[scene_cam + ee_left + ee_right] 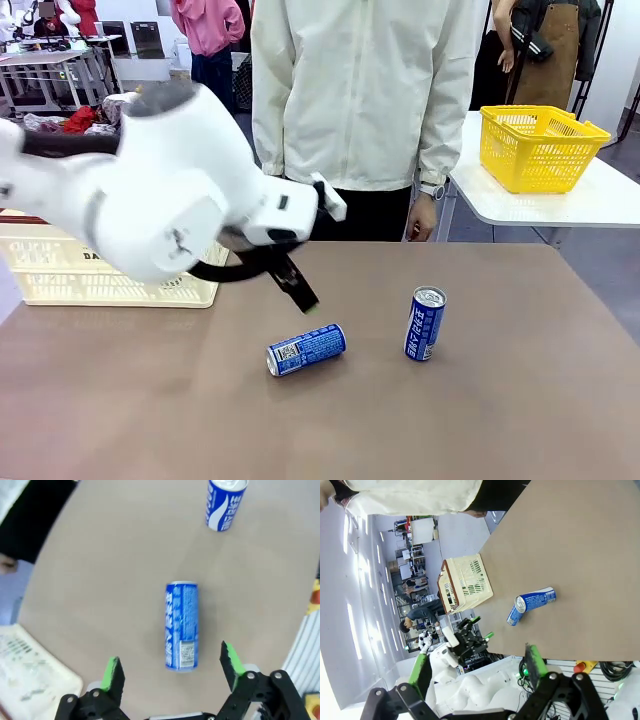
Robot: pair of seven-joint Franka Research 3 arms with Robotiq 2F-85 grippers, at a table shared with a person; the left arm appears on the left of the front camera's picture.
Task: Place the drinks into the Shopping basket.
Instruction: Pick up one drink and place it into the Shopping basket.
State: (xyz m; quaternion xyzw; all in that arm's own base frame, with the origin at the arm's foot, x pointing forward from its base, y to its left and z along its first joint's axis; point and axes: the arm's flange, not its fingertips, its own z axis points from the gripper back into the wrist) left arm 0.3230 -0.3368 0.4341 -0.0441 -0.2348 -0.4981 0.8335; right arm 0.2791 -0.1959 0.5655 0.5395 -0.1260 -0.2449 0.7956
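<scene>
Left gripper (170, 652): the jaws stand wide open and hold nothing. It points down at the table, just over the lying can. In the left wrist view the near end of this can lies between the two green pads (111, 672) and touches neither of them.
Right gripper (479, 652): it is opened wide as well, with nothing between its fingers. It is well apart from both cans and looks over the table from the side.
Lying can (306, 349): a blue drink can with white lettering, on its side on the brown table (480, 420), near the middle.
Upright can (425, 323): a can of the same blue kind. It stands on its base with the silver top up, on the robot's right of the lying can and apart from it.
Shopping basket (100, 285): cream-white, slotted, with a dark brown rim. It is at the far left part of the table and is partly hidden behind the left arm. Both cans are outside it. I cannot see its inside.
Left arm (170, 190): white, reaching from the left toward the middle of the table.
Person (360, 90): stands at the far edge in a pale jacket. One hand (421, 215) hangs beside the table edge, with a watch on the wrist.
Yellow basket (540, 147): on a white side table (600, 205), behind at the right.
</scene>
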